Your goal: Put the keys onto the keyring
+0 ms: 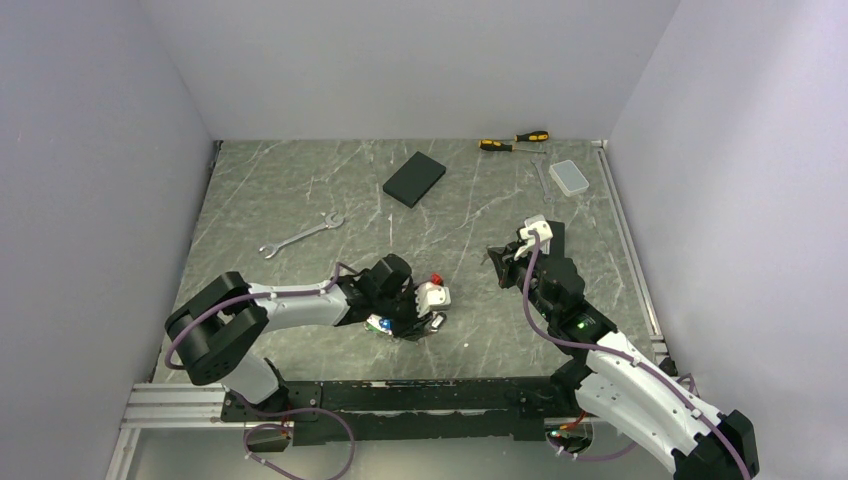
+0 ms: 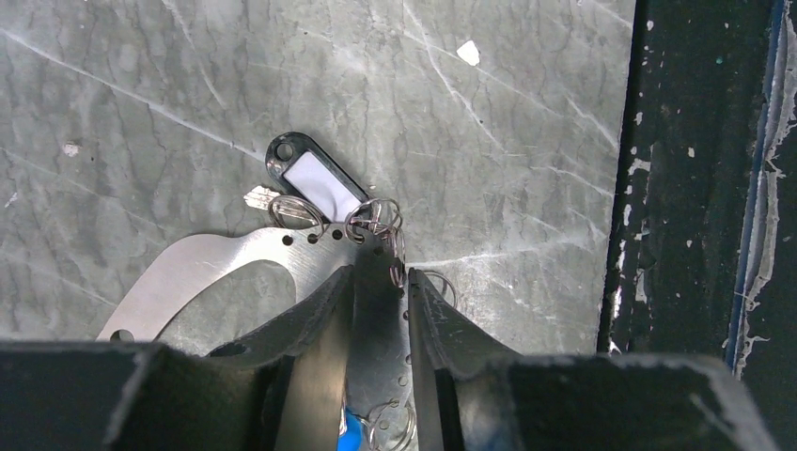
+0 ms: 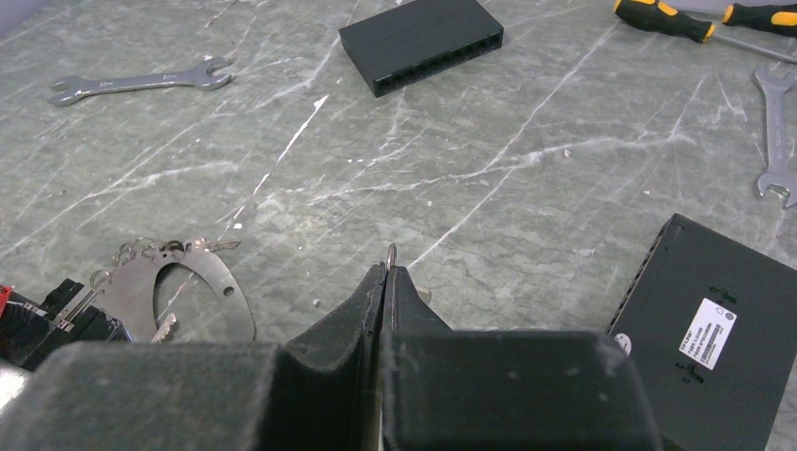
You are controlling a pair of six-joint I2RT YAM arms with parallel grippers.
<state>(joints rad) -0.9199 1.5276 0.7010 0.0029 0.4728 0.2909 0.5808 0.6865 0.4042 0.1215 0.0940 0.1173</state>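
Seen from above, at centre frame, the left gripper (image 2: 381, 277) is closing on the keyring (image 2: 216, 254), a black-tagged key (image 2: 315, 183) touching its band. The right gripper (image 3: 387, 272), pinched shut on a key, waits well apart at right. In its own wrist view the keyring lies lower left.

- You've got a silver open-ended wrench (image 1: 302, 235) lying flat on the grey marbled surface (image 1: 300, 180), left of centre.
- Flat black box (image 1: 414, 178) sits further back, well apart from it.
- Two yellow-and-black screwdrivers (image 1: 513, 141) lie by the back wall.
- Clear lidded container (image 1: 570, 177) is back right, with a slim second wrench (image 3: 773, 132) just beside it.
- Your right wrist view shows another black box with a white label (image 3: 705, 319).
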